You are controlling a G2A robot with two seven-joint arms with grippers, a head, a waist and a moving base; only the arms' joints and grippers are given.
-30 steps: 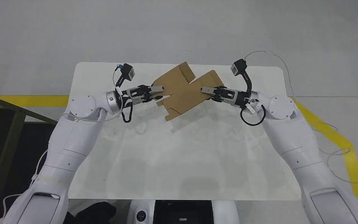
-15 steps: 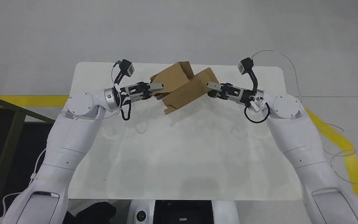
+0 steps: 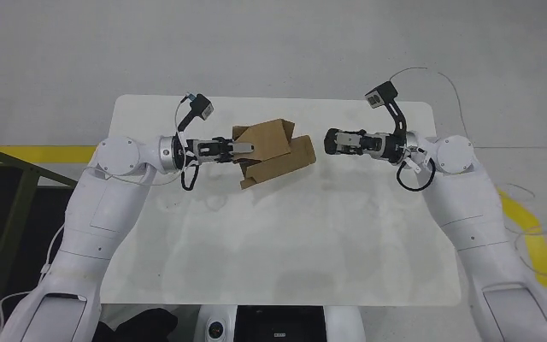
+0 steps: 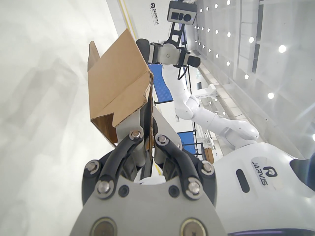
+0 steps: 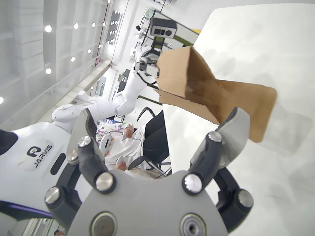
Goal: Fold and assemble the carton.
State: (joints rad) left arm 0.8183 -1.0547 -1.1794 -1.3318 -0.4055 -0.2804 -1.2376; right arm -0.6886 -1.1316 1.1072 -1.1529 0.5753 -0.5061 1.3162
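My left gripper [image 3: 247, 147] is clenched on the carton [image 3: 275, 147] edge over the bench [image 3: 282, 248]; my right gripper [image 3: 330, 139] hangs released just beside.

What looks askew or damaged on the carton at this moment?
The carton is only half formed: its panels sit skewed, and one flap juts out toward the right claw, which is open and apart from it. The left claw alone grips its edge. I see no tear.
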